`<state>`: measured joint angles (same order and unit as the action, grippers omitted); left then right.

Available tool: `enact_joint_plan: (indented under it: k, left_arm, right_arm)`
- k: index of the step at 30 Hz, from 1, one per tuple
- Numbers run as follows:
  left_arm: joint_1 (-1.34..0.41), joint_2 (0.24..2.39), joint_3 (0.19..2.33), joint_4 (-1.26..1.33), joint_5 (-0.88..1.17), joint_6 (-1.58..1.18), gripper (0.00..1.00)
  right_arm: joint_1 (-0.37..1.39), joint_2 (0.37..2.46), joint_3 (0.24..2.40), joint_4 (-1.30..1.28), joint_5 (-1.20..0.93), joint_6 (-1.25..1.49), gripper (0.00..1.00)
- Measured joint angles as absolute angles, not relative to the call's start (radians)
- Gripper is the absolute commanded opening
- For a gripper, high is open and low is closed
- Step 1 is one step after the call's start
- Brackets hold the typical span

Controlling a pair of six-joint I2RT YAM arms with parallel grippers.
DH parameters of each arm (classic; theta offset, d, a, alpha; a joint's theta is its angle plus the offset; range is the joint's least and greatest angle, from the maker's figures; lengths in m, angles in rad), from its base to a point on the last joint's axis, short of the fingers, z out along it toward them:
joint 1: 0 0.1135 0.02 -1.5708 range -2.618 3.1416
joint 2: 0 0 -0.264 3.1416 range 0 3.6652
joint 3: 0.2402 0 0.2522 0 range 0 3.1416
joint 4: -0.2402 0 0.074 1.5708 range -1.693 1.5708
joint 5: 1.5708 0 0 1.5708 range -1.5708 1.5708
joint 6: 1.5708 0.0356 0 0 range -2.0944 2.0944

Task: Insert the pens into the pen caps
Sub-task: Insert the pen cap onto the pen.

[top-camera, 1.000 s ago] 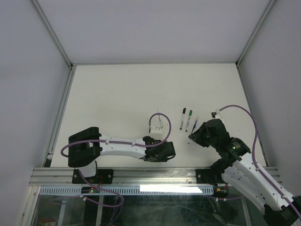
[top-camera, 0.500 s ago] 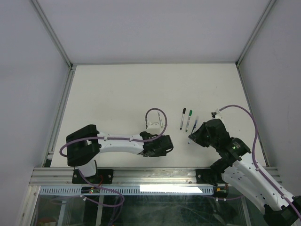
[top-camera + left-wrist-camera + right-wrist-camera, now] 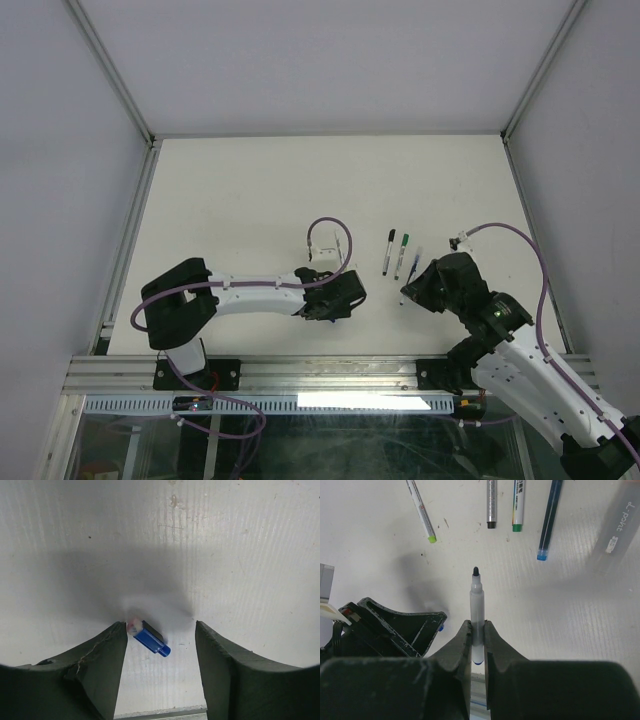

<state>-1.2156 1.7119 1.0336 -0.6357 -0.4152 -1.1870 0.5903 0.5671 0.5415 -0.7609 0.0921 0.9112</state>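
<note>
Along the near edge of the surface (image 3: 250,200), the left arm's fingers (image 3: 102,655) point downward and stand apart. The blue cap (image 3: 151,638) lies on its side between them, ungripped, close against one finger, though I cannot tell whether it touches. That straddling pose looks like the set-up for closing on the cap and steadying it. Just to the right, the right arm's fingers (image 3: 462,640) are clamped on a white-barrelled pen (image 3: 476,600). They hold it low on the barrel, so the dark tip sticks out well ahead of them, probably to leave the writing end free to enter a cap. A trace of blue at the pen's back end suggests the blue cap is its mate. From the right wrist view the two sets of fingers sit near each other, and the pen is aimed past the left ones rather than at the cap. Farther out lie the waiting pens: one with a lime tip (image 3: 422,515) aslant, then a black-ended pen (image 3: 491,502), a green-ended pen (image 3: 518,505) and a dark blue pen (image 3: 549,517) in a rough row. The green-ended one carries fine print too small to read. A blurred translucent piece (image 3: 615,530) at the far right shows lettering ending in "point".
</note>
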Motion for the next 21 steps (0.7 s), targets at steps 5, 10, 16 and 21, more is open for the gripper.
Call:
enact_joint_plan:
  k: [5, 10, 16, 21]
  left_arm:
    - [-1.215, 1.725, 1.044, -0.636, -0.414, -1.163, 0.41]
    - [-1.215, 1.728, 1.044, -0.635, -0.413, -1.151, 0.32]
    - [-1.216, 1.736, 1.049, -0.635, -0.409, -1.128, 0.19]
    - [-1.217, 1.761, 1.082, -0.646, -0.399, -1.106, 0.29]
  right_arm:
    - [0.590, 0.566, 0.542, -0.762, 0.093, 0.911, 0.00]
    - [0.590, 0.559, 0.530, -0.762, 0.093, 0.911, 0.00]
    - [0.590, 0.557, 0.523, -0.768, 0.093, 0.912, 0.00]
    - [0.590, 0.552, 0.521, -0.769, 0.093, 0.911, 0.00]
